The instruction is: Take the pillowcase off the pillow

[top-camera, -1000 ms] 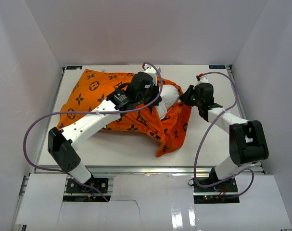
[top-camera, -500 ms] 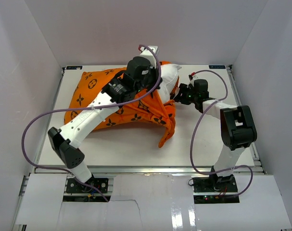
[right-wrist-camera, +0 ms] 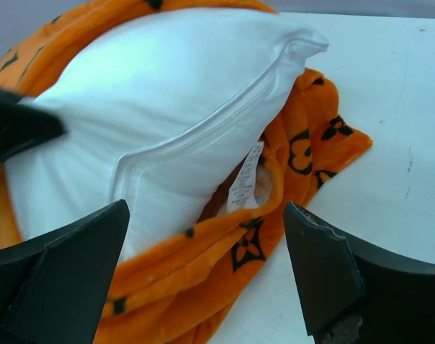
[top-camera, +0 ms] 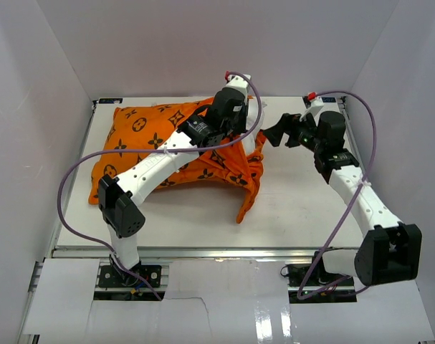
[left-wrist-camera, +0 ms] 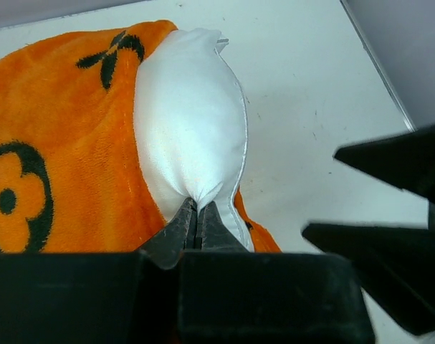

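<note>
The orange pillowcase [top-camera: 153, 140] with black motifs lies across the left and middle of the table. In the left wrist view, the white pillow [left-wrist-camera: 188, 122] bulges out of the pillowcase [left-wrist-camera: 59, 143]. My left gripper [left-wrist-camera: 198, 209] is shut on a pinch of the pillow's white fabric. My right gripper [top-camera: 276, 135] hovers just right of the pillow's exposed end. It is open, and its wide jaws [right-wrist-camera: 204, 215] face the pillow [right-wrist-camera: 167, 93] and the bunched pillowcase rim [right-wrist-camera: 203, 251] without touching them. A small white tag [right-wrist-camera: 244, 179] hangs at the pillow's seam.
A loose flap of pillowcase [top-camera: 247, 204] trails toward the front of the white table [top-camera: 303, 208]. White enclosure walls stand on the left, right and back. Purple cables loop off both arms.
My right gripper has opened, let go of the cover and risen. My left arm has carried the pillow's end toward the back while staying shut on it.
</note>
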Tool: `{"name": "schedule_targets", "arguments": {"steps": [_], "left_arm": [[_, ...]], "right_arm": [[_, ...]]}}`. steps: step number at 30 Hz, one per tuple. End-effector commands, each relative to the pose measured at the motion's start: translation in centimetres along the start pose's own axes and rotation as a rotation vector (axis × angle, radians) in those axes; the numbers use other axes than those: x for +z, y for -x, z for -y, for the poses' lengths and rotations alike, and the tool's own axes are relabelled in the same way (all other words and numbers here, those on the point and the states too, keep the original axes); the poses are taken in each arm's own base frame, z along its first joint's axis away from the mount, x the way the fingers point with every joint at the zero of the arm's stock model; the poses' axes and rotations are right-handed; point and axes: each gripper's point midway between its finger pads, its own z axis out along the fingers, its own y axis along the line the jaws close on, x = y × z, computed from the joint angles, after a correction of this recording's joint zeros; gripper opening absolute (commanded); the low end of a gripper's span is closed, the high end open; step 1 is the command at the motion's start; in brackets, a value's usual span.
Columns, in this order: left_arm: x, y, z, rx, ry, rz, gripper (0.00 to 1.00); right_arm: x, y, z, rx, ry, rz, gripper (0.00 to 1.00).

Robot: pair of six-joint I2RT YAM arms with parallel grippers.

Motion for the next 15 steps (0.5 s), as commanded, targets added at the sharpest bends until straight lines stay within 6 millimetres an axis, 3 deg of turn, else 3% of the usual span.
{"name": "schedule_targets", "arguments": {"steps": [1, 2, 3, 6, 8, 9, 12, 15], "left_arm": [[-1.5, 6.4, -1.1, -0.036, 0.060, 0.173, 0.00], [-1.2, 6.4, -1.3, -0.035, 0.069, 0.169, 0.00], [-1.0, 6.4, -1.4, -0.036, 0.082, 0.169, 0.00], [-0.6, 6.5, -1.5, -0.050, 0.090, 0.169, 0.00], [-0.4, 6.7, -1.3, -0.063, 0.083, 0.175, 0.00], [-0.3, 6.9, -1.1, -0.066, 0.077, 0.177, 0.00], [0.1, 7.1, -0.5, -0.076, 0.056, 0.175, 0.00], [0.3, 7.2, -0.4, -0.084, 0.057, 0.171, 0.00]], "right_arm": [[-2.0, -2.2, -1.9, -0.035, 0.088, -0.049, 0.93], [-2.5, -3.5, -2.2, -0.032, 0.112, -0.062, 0.93], [-3.5, -3.1, -3.9, -0.061, 0.175, -0.032, 0.93], [-4.9, -5.2, -6.1, -0.104, 0.240, -0.040, 0.94], [-5.2, -6.3, -7.0, -0.123, 0.267, -0.042, 0.96], [-5.3, -7.7, -7.5, -0.126, 0.284, -0.063, 0.98], [-5.1, -8.8, -8.4, -0.130, 0.315, -0.059, 1.00], [-5.0, -10.2, -9.8, -0.106, 0.352, -0.066, 0.93]]}}
